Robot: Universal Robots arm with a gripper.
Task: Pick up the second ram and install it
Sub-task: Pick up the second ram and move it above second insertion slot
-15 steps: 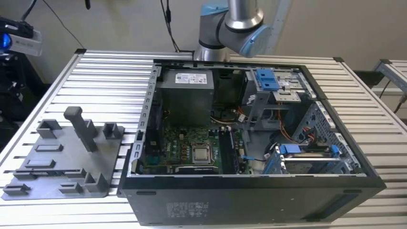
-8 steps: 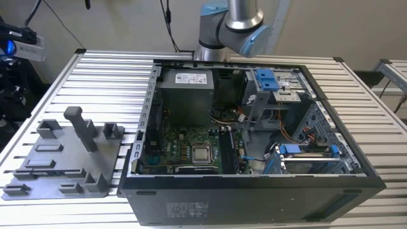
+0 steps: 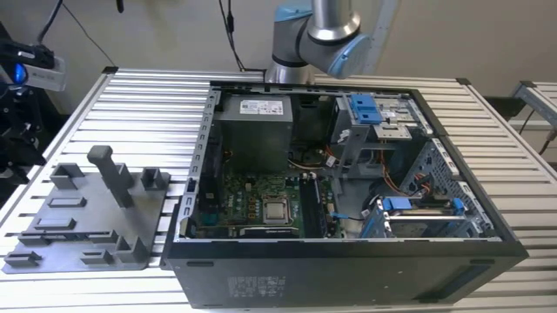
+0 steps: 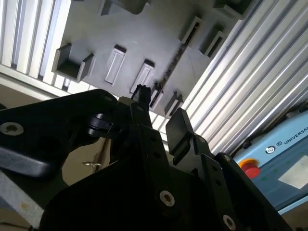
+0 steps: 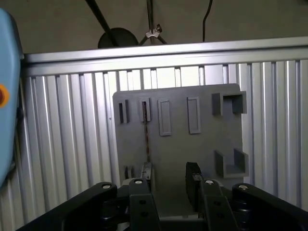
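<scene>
**A:** Where is the second ram [image 5: 146,134]?

**B:** In the first wrist view it shows as a thin dark strip, standing on edge in a slot of the grey fixture plate [image 5: 178,144]. The plate lies on the slatted table [image 5: 67,159]. Nothing touches the stick.

**A:** And the gripper [image 5: 169,182]?

**B:** It hangs above the plate and apart from it. Its fingers [image 5: 193,175] are spread, with nothing between them. The strip runs in line with one finger rather than into the gap, so the jaws do not look centred over it.

**A:** So how far along is the work?

**B:** Early, by the look of it. The stick is not yet lifted, so both the pick and the install are left to do. In the exterior view the open computer case [image 3: 348,267] sits beside the plate, on the exterior view's right, with its motherboard [image 3: 252,202] exposed. The memory slots there are too dark to tell whether another stick is seated.
</scene>
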